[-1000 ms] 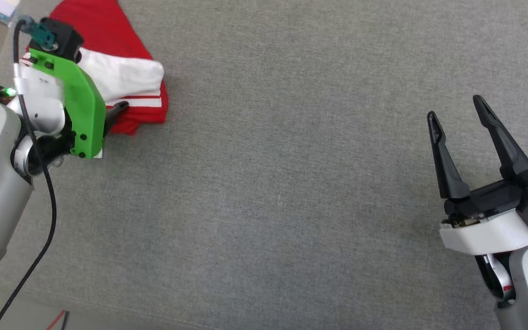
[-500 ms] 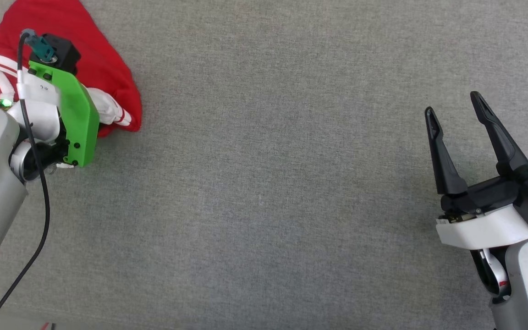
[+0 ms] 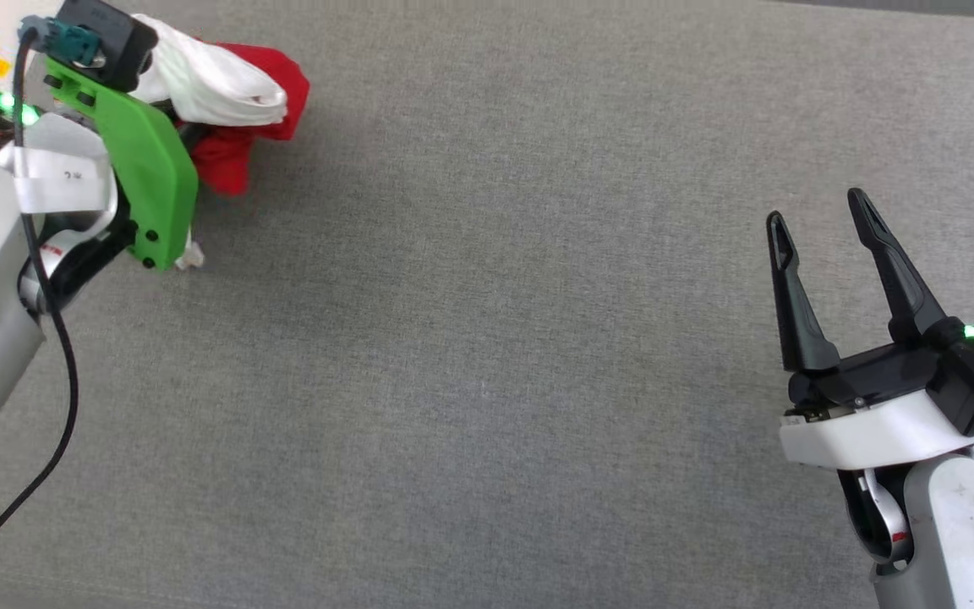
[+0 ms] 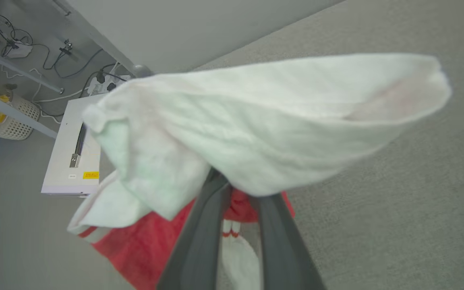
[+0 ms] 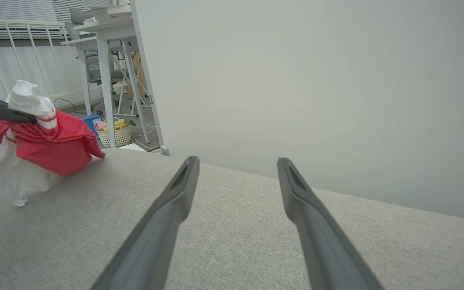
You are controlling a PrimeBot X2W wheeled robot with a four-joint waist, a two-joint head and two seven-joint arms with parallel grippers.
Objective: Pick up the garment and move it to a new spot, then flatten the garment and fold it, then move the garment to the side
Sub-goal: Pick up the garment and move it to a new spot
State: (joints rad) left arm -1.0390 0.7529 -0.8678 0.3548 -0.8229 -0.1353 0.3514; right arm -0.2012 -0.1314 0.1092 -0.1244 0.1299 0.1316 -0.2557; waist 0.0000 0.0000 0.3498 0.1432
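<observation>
**Left gripper pinches bunched jersey at table's far corner**

The left gripper [image 4: 236, 189] is clamped on the garment [image 4: 256, 121]. Its two dark fingers [image 4: 199, 241] are drawn close together, with red cloth caught between them and a white sleeve draped over their tips.

From the head, the garment [image 3: 233, 93] sits bunched at the upper left of the grey table [image 3: 487, 355], a white fold lying over red. It is partly hidden behind the green bracket [image 3: 149, 178] on the left wrist, and a black cable [image 3: 70, 364] loops down from that wrist.

From the right wrist, the garment [image 5: 50, 145] hangs in a heap from one dark finger near the left edge of the table [image 5: 236, 241]. A striped cuff is uppermost and white cloth trails down to the surface. Whether the whole garment is off the table cannot be told.

The right gripper [image 3: 817, 207] hovers at the lower right, well apart from the garment. In its own view the right gripper [image 5: 238, 160] has its jaws spread wide over bare cloth, with nothing between them. Beyond the table's far edge, a wicker basket [image 5: 113, 135] stands on the floor beside white desk legs.
</observation>
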